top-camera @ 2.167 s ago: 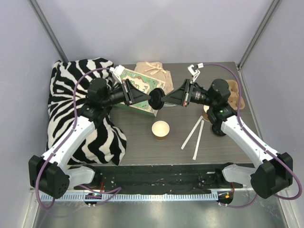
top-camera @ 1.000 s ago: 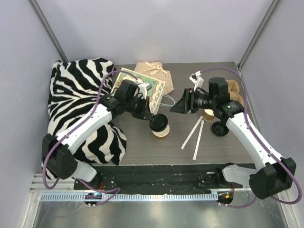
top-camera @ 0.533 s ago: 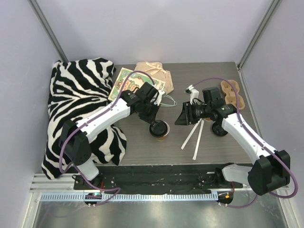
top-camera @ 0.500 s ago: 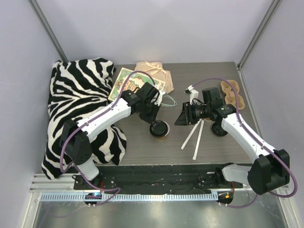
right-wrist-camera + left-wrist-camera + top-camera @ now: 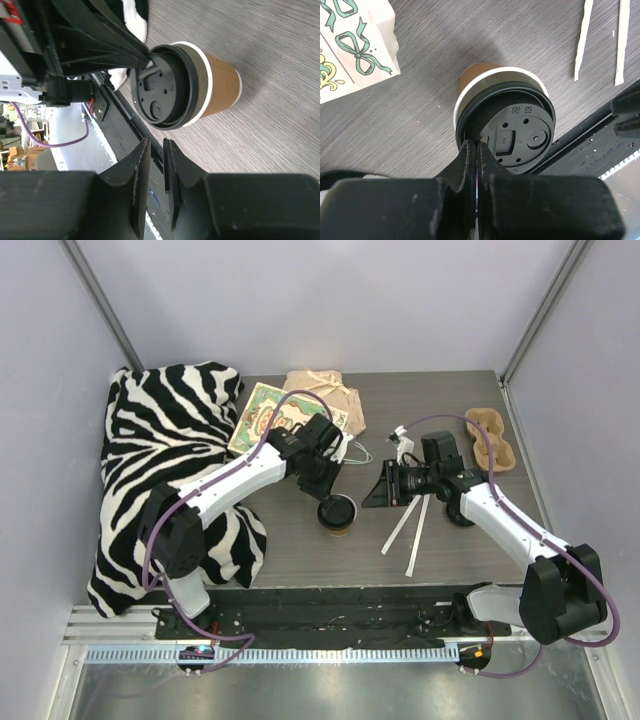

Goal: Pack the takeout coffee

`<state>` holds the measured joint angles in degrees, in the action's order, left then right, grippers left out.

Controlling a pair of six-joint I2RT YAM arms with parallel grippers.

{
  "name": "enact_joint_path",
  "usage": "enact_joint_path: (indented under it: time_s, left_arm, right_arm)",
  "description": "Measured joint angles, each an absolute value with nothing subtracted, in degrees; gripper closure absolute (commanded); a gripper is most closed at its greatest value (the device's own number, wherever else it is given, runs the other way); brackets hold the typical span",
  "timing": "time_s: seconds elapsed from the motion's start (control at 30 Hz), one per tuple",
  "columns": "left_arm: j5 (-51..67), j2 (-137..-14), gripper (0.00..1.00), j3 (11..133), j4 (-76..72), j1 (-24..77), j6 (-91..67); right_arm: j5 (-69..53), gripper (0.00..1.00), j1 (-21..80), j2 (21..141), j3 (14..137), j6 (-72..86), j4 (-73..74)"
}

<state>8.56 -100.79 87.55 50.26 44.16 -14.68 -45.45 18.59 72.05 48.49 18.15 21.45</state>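
Left gripper (image 5: 476,149), its flat black fingers pressed together, pinches the raised rim of the round matte-black lid (image 5: 520,135) on the takeout coffee (image 5: 220,82). That smooth, tapered kraft-brown cup stands upright on the grey wood-grain table (image 5: 300,540), just nearer than the bow-printed paper bag (image 5: 350,45). Right gripper (image 5: 156,146), well right of that bag, has its fingers narrowly parted.

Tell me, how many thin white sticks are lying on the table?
2. One white stick lies right of the lidded cup; the other lies just beside it, farther right. More could be hidden from view.
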Motion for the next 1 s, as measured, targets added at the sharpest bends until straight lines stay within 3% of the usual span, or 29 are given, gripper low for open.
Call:
enact_joint_path:
  time_s: [1.0]
  left_arm:
    - [10.15,-102.52,1.0,87.59,47.68,43.46,-14.81]
  right_arm:
    - [-46.65,0.75,22.04,74.5,44.56,25.93,10.24]
